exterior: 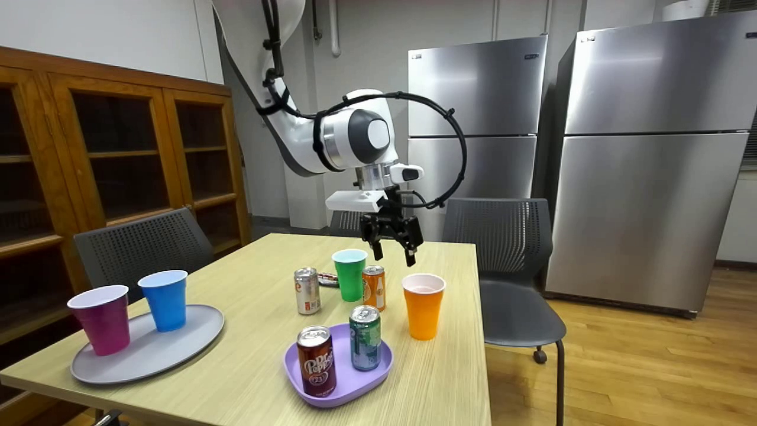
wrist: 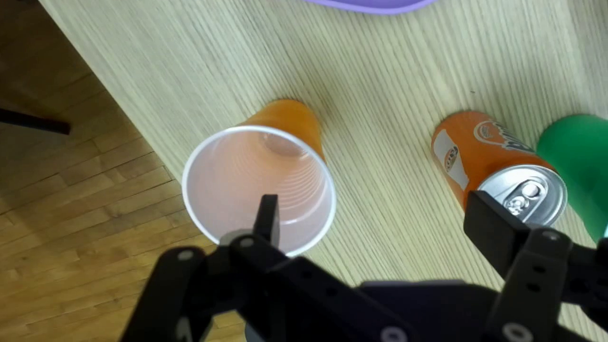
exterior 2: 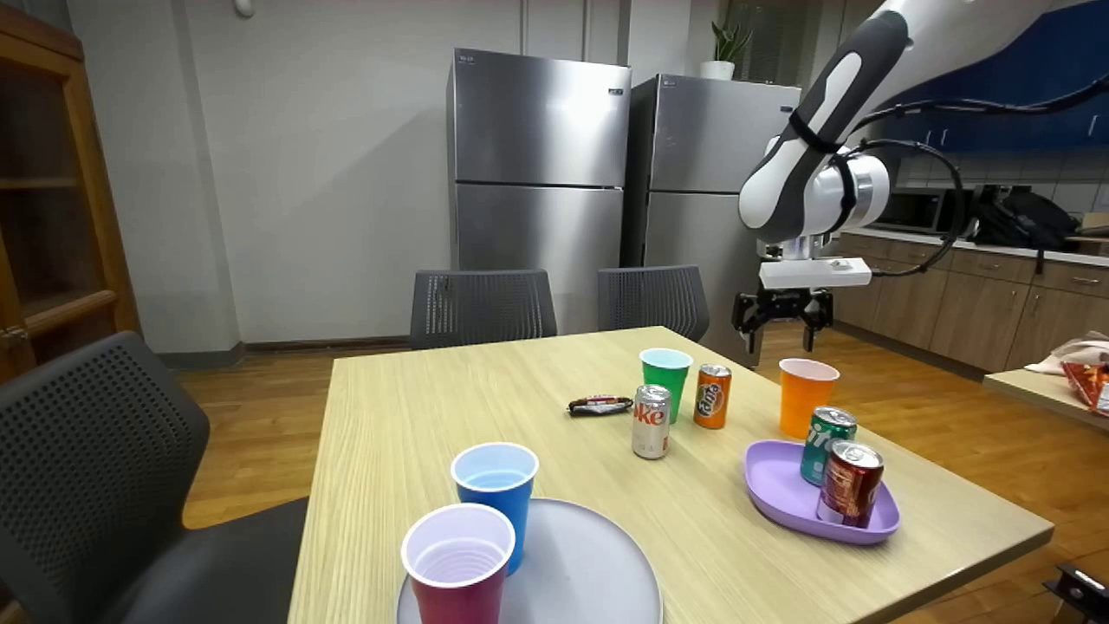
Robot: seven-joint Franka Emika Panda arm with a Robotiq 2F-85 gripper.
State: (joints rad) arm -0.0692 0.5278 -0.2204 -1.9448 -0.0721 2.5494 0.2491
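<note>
Orange cup [exterior: 423, 311] upright on table [exterior: 254, 296], below and apart from tool [exterior: 394, 258].

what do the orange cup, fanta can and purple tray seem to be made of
Orange cup: probably thin, glossy plastic; its pale inner wall shows rings and shine.
Fanta can: likely aluminum, with a bare silvery lid and printed sides.
Purple tray: perhaps matte plastic, judging by its even color and rounded rim; silicone isn't ruled out.

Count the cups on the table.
4. The purple cup and blue cup are on the gray plate; the green cup is beside the Fanta can; the orange cup is near the table edge.
</note>
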